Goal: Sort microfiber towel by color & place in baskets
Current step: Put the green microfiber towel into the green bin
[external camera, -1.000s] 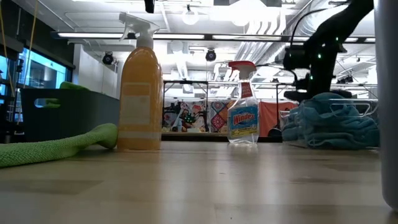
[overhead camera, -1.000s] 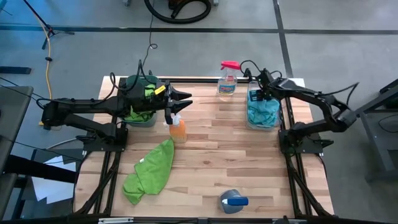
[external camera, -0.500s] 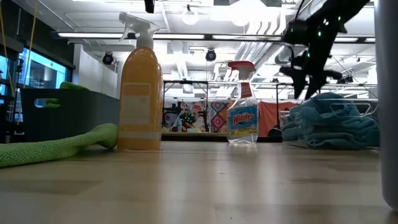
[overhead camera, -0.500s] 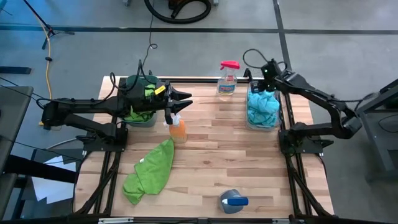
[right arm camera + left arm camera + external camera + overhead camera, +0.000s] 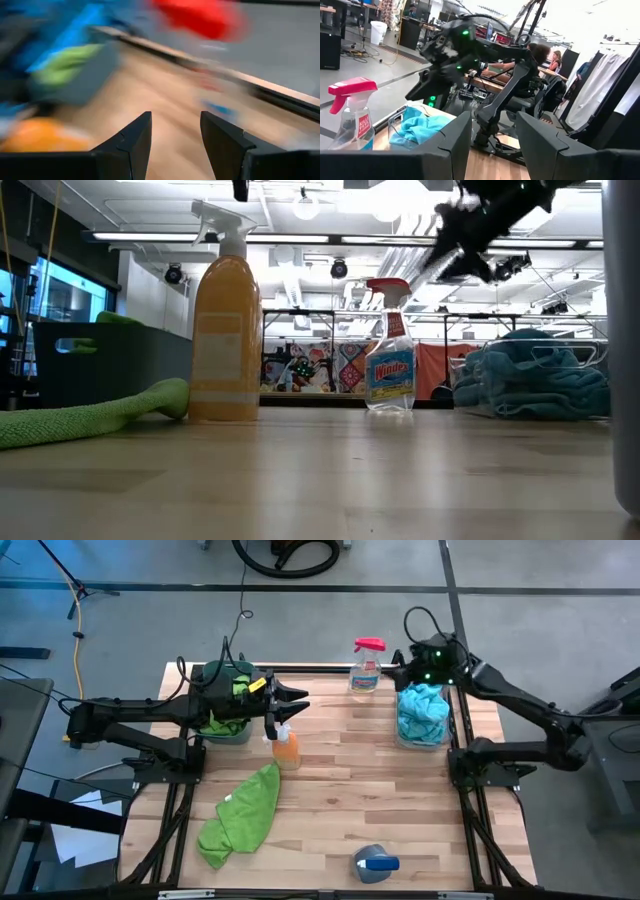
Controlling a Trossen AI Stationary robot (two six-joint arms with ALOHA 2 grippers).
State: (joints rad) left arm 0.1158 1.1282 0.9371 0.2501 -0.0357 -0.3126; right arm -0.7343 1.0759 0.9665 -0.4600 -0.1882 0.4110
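Both claws are empty with their jaws spread: the right gripper (image 5: 402,664) hangs above the far end of the clear basket (image 5: 423,716), and the left gripper (image 5: 295,698) waits beside the dark teal basket (image 5: 222,730), above the orange spray bottle (image 5: 286,746). What remains to sort is, as I judge, the green towel (image 5: 243,816); it lies loose on the table (image 5: 380,800) in the near-left part, with its long axis running from about 1 o'clock to 7 o'clock in the high view; its upper tip lies just beside the orange bottle. From the left claw the towel is at about 7 o'clock and near; from the right claw it is at about 8 o'clock and well apart, across the table; so the left arm is the nearer one. The teal basket, with green cloth already in it, lies at about 11 o'clock from the towel; the clear basket holds blue towels (image 5: 422,710). A red-capped spray bottle (image 5: 366,668) stands just beside the right claw.
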